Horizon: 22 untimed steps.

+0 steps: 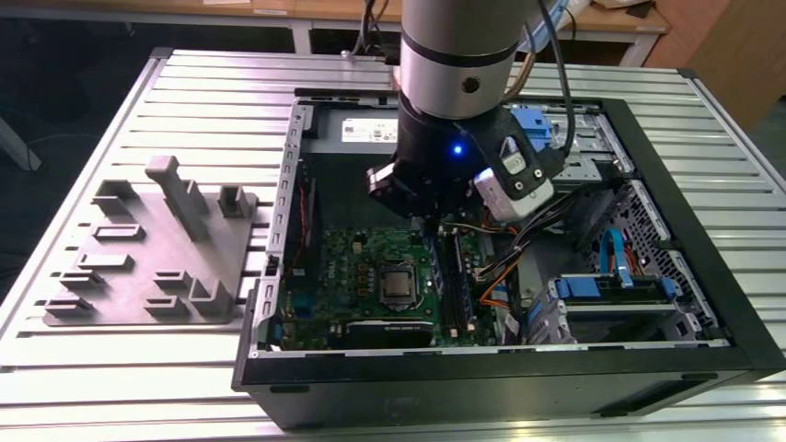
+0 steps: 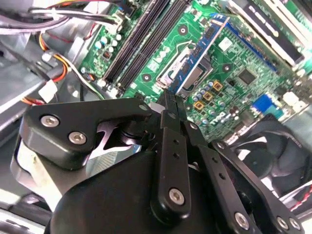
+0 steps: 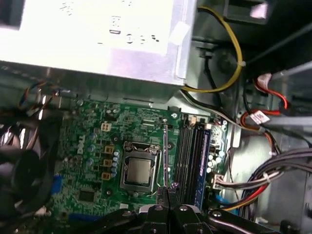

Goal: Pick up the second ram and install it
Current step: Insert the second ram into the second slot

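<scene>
**Second ram in the grip, not yet in a slot**

You are looking at a job that is sitting partway through. Your gripper [image 2: 170, 100] is clenching on the second ram [image 3: 166, 156], so the pick-up is done. In both wrist views the stick is running out from the pinched fingertips, edge-on in the first and showing its bluish face in the second.

It is hanging above the motherboard [image 1: 356, 267] inside the open case [image 1: 491, 373]. It is lying parallel to the memory slots [image 3: 190, 151], which are lining the board's edge beside the cable bundle. It is riding clear of the board between that bank and the processor socket [image 3: 138, 170], so I am judging the seating as the part left to do.

Counting, you are working with:
- one arm, one gripper and one stick in hand;
- one processor socket, one fan [image 2: 278, 151] and one power-supply box [image 3: 97, 39] inside the case;
- one grey fixture [image 1: 147, 267] on the table [image 1: 123, 387], beside the case.

The slots are forming a single bank of several parallel rows. I cannot tell their exact number, nor whether one is already holding a stick.
</scene>
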{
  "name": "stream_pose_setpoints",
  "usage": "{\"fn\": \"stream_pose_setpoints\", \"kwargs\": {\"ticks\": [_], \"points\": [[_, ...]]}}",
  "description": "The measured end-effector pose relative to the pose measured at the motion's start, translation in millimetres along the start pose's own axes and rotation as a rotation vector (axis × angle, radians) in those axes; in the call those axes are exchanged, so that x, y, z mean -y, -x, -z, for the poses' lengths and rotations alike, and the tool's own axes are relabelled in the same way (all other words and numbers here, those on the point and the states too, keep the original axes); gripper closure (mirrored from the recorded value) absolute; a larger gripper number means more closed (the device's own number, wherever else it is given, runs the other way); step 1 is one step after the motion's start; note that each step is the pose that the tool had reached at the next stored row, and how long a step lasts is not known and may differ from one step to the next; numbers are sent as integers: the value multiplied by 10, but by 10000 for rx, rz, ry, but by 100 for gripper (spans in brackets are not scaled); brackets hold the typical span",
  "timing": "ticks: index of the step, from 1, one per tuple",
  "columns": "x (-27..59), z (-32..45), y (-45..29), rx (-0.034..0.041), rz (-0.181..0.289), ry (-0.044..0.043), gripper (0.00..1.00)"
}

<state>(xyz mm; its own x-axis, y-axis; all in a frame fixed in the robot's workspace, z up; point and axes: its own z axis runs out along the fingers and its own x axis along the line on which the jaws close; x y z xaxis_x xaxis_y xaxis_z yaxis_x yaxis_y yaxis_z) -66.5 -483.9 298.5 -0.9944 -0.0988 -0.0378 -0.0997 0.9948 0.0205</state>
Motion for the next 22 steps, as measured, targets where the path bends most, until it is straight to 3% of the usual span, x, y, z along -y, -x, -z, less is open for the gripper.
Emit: {"fn": "stream_pose_setpoints", "kwargs": {"ticks": [5,14,22], "points": [[1,-10,-1,14,-755,-30,92],[4,-26,36,11,-601,-22,92],[11,-114,79,-2,-335,-29,92]]}}
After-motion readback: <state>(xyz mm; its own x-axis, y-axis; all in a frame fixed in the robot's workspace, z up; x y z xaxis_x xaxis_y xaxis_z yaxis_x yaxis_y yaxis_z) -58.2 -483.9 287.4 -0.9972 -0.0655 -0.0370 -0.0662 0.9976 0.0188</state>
